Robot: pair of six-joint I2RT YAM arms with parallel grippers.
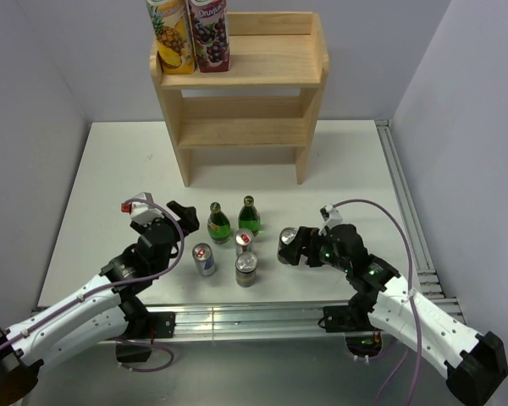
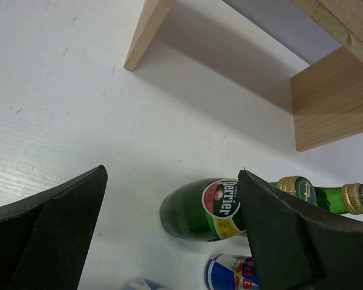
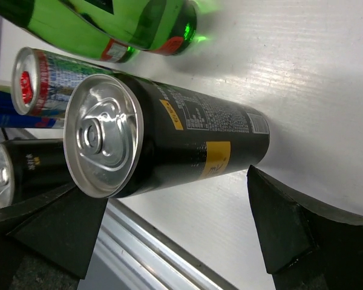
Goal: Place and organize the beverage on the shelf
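While both arms reach in from the near edge, the right gripper is spread wide, with a black can just ahead of its fingertips, ungripped. The left gripper gapes empty at 9 o'clock of a green bottle. The shelf stands at the table's 12 o'clock, with two juice cartons on its top tier.

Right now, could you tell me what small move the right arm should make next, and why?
Probably move the right gripper forward: the black can stands on the table just ahead of its open fingers, which do not seem to press it yet.
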